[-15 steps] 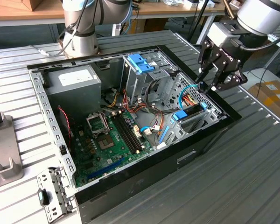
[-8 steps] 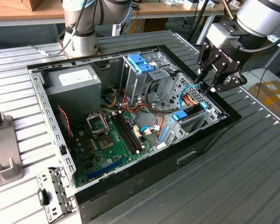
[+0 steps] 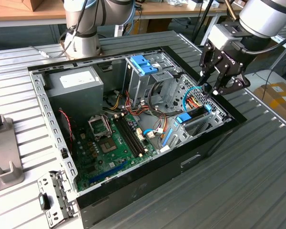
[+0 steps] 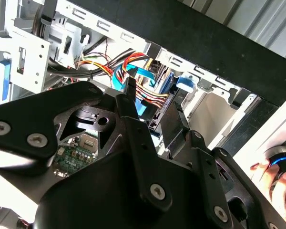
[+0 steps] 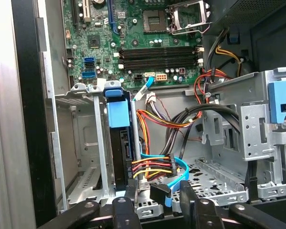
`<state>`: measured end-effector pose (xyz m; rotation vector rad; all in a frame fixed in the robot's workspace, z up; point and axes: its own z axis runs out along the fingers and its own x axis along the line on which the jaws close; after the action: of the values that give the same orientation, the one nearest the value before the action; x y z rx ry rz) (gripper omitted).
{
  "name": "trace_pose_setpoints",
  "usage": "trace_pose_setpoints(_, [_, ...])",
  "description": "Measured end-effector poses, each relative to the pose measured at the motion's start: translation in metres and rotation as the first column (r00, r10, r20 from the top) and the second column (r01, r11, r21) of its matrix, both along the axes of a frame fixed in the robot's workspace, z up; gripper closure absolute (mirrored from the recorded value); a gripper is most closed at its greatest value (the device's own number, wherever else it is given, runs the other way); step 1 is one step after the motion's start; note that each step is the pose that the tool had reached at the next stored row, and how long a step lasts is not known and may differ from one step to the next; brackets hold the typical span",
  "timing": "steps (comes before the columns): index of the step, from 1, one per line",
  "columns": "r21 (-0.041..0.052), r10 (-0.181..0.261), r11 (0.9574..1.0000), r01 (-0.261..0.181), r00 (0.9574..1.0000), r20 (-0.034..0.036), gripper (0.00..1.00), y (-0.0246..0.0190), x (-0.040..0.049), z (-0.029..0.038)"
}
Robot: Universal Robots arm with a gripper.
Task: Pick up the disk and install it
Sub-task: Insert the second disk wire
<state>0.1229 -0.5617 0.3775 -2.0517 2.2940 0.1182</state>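
Note:
The disk [image 3: 196, 114] stands on edge in the metal bay at the case's side on the exterior view's right, its blue end tab [image 3: 183, 118] facing the motherboard. In the first wrist view the disk [image 5: 120, 157] is a dark slab under a blue tab [image 5: 118, 112]. My gripper [image 3: 213, 90] hangs just above that bay's far end, apart from the disk. In the first wrist view the gripper [image 5: 159, 188] is open, with a black cable plug and a thin blue cable [image 5: 181, 169] lying between its fingers [image 5: 131, 191]. The gripper [image 4: 150, 102] also looks open in the second wrist view.
The open computer case [image 3: 148, 176] lies on a ribbed metal table. Inside are the motherboard [image 3: 109, 138], a power supply [image 3: 74, 81], a tall cage with a blue latch [image 3: 144, 64] and coloured wire bundles [image 5: 157, 119]. A loose bracket [image 3: 52, 200] lies outside. A person's hand [image 4: 271, 179] rests nearby.

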Motion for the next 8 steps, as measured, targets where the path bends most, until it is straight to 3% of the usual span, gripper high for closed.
trace_pose_setpoints(5, [0.0000, 0.000, 1.0000, 0.000, 1.0000, 0.0000, 0.53, 0.0000, 0.0000, 0.0000])
trace_pose_setpoints(6, [0.0000, 0.000, 1.0000, 0.000, 1.0000, 0.0000, 0.60, 0.0000, 0.0000, 0.0000])
trace_pose_setpoints(8, [0.0000, 0.000, 1.0000, 0.000, 1.0000, 0.0000, 0.60, -0.0001, 0.0000, 0.0000])
